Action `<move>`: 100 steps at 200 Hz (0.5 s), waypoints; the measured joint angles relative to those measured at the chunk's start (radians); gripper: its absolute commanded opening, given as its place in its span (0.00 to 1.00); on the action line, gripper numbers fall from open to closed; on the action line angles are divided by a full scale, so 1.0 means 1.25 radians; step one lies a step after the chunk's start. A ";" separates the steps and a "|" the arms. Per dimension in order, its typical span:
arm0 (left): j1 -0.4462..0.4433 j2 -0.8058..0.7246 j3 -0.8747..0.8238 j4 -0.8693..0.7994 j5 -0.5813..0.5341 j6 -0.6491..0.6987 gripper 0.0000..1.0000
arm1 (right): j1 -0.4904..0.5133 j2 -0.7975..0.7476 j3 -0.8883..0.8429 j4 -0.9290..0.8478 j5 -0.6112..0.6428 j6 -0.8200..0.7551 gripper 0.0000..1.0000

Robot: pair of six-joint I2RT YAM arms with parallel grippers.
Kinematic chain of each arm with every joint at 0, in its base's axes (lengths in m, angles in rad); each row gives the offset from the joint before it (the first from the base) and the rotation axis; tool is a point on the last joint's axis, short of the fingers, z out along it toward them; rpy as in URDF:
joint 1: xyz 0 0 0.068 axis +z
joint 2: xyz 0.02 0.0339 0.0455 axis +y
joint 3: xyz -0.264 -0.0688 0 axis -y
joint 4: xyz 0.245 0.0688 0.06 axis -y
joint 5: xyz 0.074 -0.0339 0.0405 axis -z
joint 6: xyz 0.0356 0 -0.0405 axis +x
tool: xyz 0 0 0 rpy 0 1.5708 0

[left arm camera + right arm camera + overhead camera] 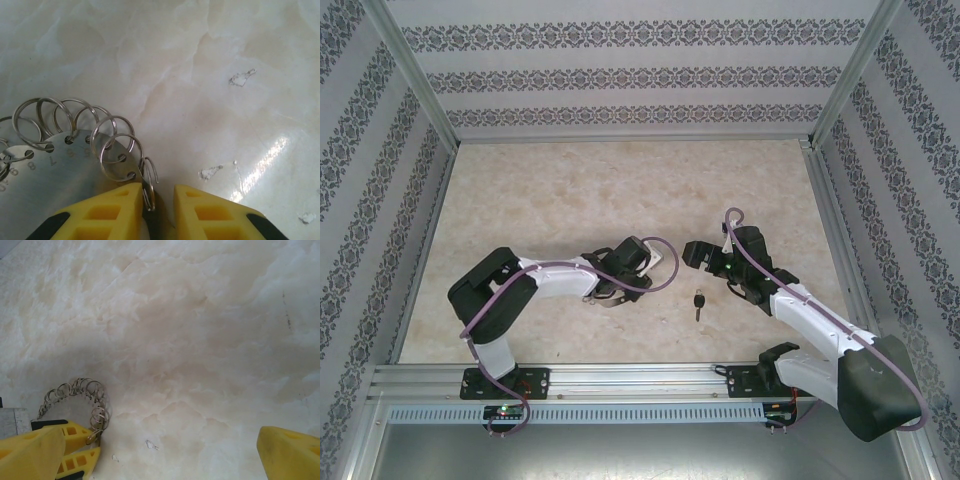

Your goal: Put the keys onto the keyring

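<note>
Step judged in hand: ring not yet held, key uncollected. Large silver metal keyring [60,172], a numbered plate fringed with wire loops, is about to be pinched at its edge by the left gripper [156,200]. Tiny black-headed, silver-bladed key [699,305] is laid on the marbled tabletop [570,190], at 6 o'clock of the spread right gripper [161,440]. Next, closing the left gripper on the keyring is called for.

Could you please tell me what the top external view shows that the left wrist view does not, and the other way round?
Top external view: the key lying flat on the table between the two arms, with the right gripper near it. Left wrist view: the keyring close up, its flat plate stamped with numbers, one small loop by the gap between the yellow fingers. Shared: the left gripper and the pale marbled table.
</note>
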 measured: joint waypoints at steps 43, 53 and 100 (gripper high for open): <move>0.000 0.005 0.005 0.006 -0.003 0.005 0.08 | 0.000 0.000 0.000 0.001 -0.001 -0.005 0.98; 0.000 0.005 0.005 0.007 -0.003 0.007 0.03 | -0.001 0.000 0.000 0.002 -0.002 -0.005 0.98; 0.000 -0.005 0.005 0.008 -0.002 0.021 0.00 | -0.005 0.018 0.000 0.004 -0.027 -0.008 0.98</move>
